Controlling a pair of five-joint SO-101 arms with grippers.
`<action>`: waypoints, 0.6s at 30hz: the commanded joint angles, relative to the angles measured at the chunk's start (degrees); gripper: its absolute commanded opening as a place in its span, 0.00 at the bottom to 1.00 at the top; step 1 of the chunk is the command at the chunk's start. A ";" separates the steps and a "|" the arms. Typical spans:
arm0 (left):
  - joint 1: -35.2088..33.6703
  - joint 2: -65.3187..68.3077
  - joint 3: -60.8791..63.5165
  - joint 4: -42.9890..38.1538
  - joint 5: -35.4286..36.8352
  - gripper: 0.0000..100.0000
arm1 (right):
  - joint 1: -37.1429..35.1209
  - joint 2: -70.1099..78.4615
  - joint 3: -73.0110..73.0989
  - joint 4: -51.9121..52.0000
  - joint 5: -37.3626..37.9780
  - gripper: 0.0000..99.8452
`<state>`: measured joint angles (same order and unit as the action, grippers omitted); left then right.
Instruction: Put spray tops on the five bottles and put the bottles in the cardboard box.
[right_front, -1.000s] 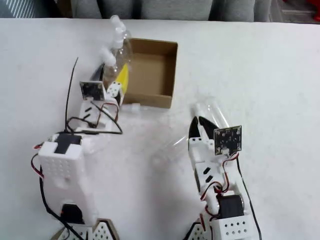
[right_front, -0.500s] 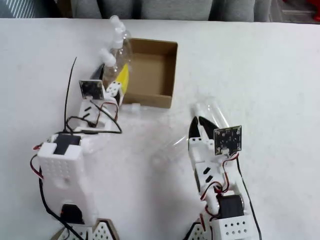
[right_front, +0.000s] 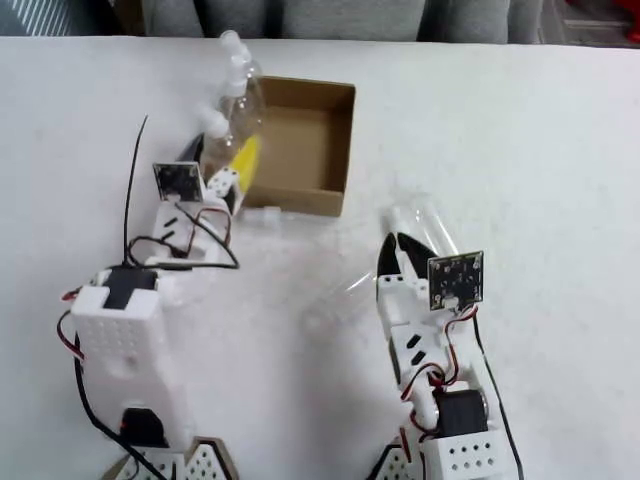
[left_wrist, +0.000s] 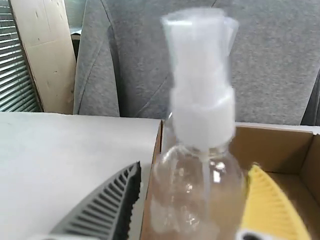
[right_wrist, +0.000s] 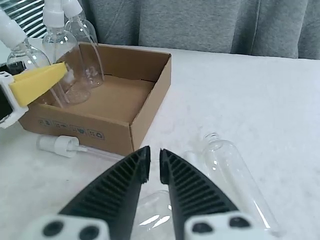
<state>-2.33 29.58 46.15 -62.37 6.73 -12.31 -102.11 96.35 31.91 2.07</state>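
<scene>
a capped bottle (left_wrist: 190, 195) stands loose between the left gripper's (left_wrist: 195, 172) open fingers at the left wall of the box (right_front: 300, 150). the right gripper (right_wrist: 153, 157) is held low over the table (right_front: 520, 130), fingers together, near an uncapped bottle (right_wrist: 230, 165) lying there.

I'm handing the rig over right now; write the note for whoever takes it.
Left gripper open around a clear plastic bottle with white spray top, at the brown cardboard box, by the wall on its side.
Right gripper shut, empty.
Done: two other capped bottles appear to stand in the box.
Left: cap two bare clear bottles lying by the right gripper. One loose white spray top lies before the box.
</scene>
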 joint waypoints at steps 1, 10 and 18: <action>-0.92 -3.03 0.00 1.58 -0.26 0.42 | 0.48 -0.66 0.53 -1.01 0.70 0.02; -0.92 -3.12 -0.26 2.55 -0.26 0.42 | 0.48 -0.66 0.53 -1.01 0.70 0.02; -1.36 -6.55 0.88 3.78 -0.26 0.42 | 0.48 -0.66 0.53 -1.01 0.70 0.02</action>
<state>-2.51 29.58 46.15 -59.82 6.55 -12.31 -102.11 96.35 31.91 2.07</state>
